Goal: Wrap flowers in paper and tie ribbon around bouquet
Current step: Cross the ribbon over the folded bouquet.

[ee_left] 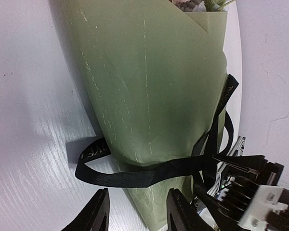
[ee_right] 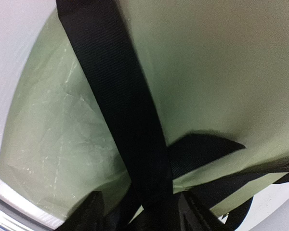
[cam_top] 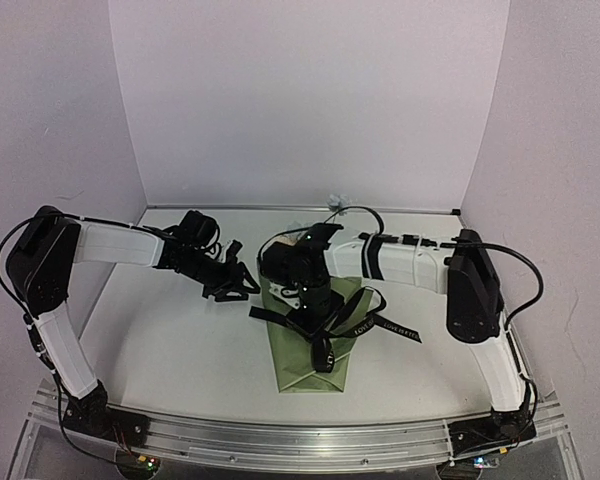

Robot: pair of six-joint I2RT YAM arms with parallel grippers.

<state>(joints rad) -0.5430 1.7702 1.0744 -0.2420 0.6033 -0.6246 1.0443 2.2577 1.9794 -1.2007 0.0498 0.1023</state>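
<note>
Black ribbon (ee_left: 135,175) girdled the bouquet (ee_left: 149,86); the left wrist view, unlike the right, caught flowers (ee_left: 190,5) at one o'clock; the left gripper (ee_left: 138,202) gaped empty, the right gripper (ee_right: 142,209) gaped astride the ribbon.

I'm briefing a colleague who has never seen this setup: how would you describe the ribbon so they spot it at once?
In the middle of the white table lies an olive-green paper cone. Across it runs a long narrow black ribbon, one tail trailing onto the table at right. Its dark colour and light printed lettering set it apart from the plain green paper.
</note>
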